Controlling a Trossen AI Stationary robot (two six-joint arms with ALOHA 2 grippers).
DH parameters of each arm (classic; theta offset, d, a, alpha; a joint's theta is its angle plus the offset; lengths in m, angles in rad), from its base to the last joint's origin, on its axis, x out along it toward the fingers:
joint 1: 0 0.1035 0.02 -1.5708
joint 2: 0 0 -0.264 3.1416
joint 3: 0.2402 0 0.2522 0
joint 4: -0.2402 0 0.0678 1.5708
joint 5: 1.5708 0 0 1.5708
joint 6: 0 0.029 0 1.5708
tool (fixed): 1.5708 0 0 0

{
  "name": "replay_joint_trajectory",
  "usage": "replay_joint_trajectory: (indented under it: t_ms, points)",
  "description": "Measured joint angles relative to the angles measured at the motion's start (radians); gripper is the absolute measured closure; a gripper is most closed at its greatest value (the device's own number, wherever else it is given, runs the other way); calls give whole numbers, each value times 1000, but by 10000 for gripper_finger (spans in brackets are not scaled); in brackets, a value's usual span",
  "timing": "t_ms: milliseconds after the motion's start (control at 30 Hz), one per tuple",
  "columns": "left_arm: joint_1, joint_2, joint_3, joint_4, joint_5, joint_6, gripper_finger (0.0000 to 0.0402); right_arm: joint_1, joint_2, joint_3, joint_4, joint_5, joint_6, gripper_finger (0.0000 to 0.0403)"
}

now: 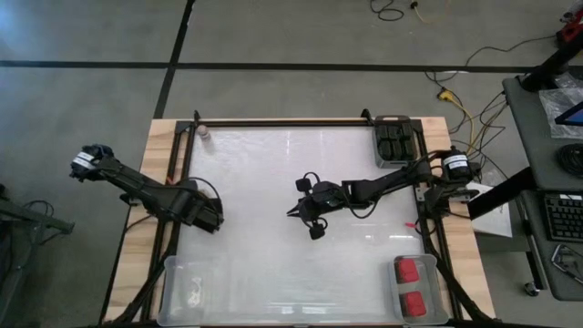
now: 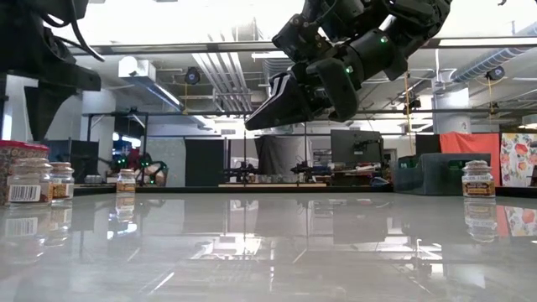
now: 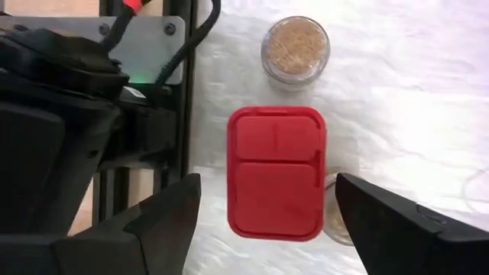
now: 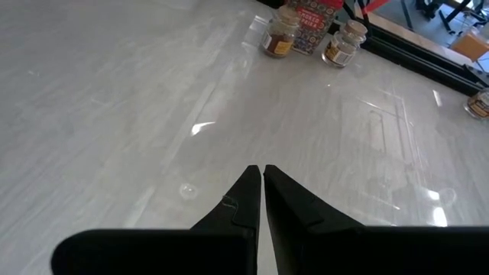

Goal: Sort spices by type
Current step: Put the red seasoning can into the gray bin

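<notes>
two red-topped jars [image 1: 414, 284] and the black jars [image 1: 394, 141] sit binned, yet a red-topped spice [image 3: 276, 173] and round jars [image 3: 295, 48] wait under the wide-open, empty left gripper [image 3: 267, 221], while the right gripper [image 4: 262, 191] hovers shut mid-table.

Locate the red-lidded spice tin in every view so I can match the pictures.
High view: not visible, probably hidden under the left tool.
Low view: the red-lidded tin is at the far left edge, behind round jars.
Left wrist view: centre, between the open tool's fingers.
Right wrist view: across the table.
Shared landmark: the round jars flanking it.
</notes>
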Motion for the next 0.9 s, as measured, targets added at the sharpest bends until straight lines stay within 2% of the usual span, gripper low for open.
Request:
replay_joint_trajectory:
  t_ms: [200, 467, 900]
  points:
    - [0, -2, -10, 49, 10, 10, 104, 0, 0, 0, 0, 0, 0, 390]
    - [2, -2, -90, 97, 29, -18, 103, 0, 0, -2, -3, 0, 4, 390]
    - [12, 10, -84, 138, 3, -26, 114, 0, 0, -3, -3, 0, -6, 390]
